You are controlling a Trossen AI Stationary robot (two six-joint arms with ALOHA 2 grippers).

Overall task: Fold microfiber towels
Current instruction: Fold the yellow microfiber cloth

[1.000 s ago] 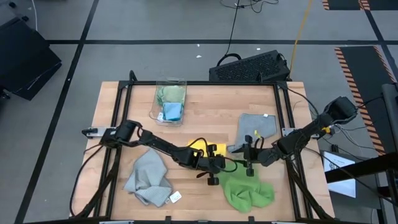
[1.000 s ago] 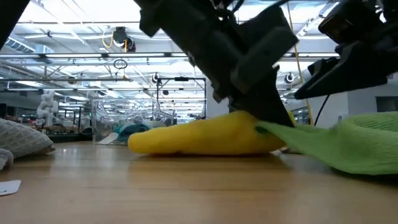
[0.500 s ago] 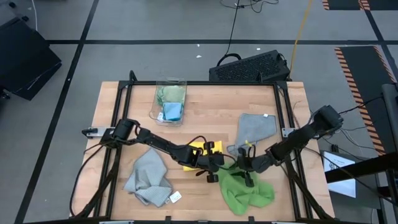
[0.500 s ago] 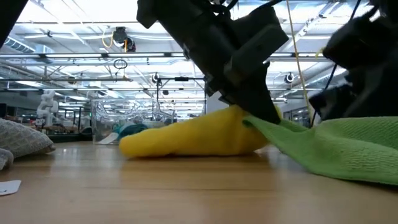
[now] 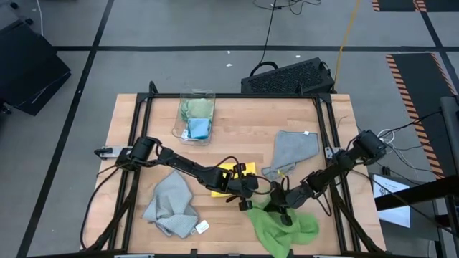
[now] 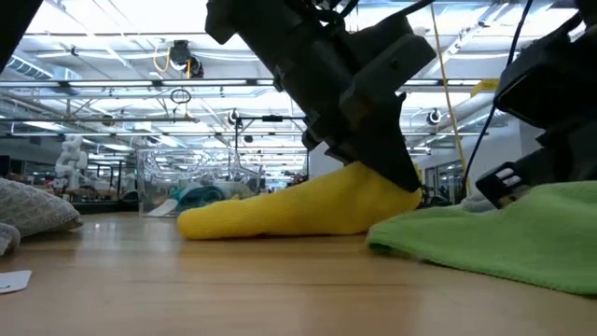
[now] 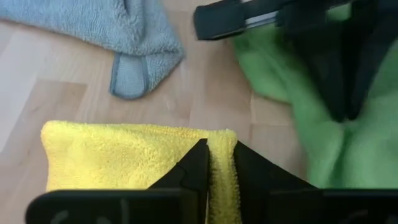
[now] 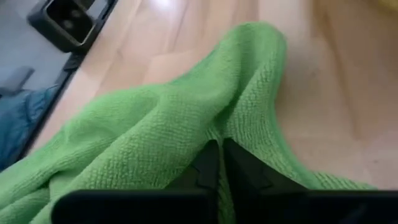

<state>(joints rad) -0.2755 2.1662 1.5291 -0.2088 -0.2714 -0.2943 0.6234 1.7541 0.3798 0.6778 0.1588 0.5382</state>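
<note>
The yellow towel (image 5: 224, 177), folded, lies mid-table with my left gripper (image 5: 247, 193) shut on its right end. Just right of it the bright green towel (image 5: 281, 223) lies bunched near the front edge, and my right gripper (image 5: 282, 208) is shut on its top. In the low view the yellow towel (image 6: 280, 213) and the green towel (image 6: 504, 238) lie apart on the wood. One grey towel (image 5: 172, 204) with a white tag lies front left. Another grey towel (image 5: 294, 150) lies flat at the right. My left gripper pinches the yellow towel's right-hand edge (image 7: 222, 140) between its two fingers, slanting down from the table's left. That end (image 6: 392, 185) is raised a little; the rest lies on the table. My right gripper pinches a raised fold (image 8: 239, 121) in the middle of the green towel, slanting down from the table's right. The towel lies bunched on the table.
A clear plastic bin (image 5: 196, 115) holding pale green and light blue cloths stands at the far middle. A black frame (image 5: 326, 129) runs along the table's sides. Bare wood shows between the bin and the yellow towel.
My right gripper has come down and toward the near edge onto the green towel and taken hold of it. The green towel's left edge, which lay against the yellow towel, has drawn back from it toward the near right. My left gripper has stayed on the yellow towel.
</note>
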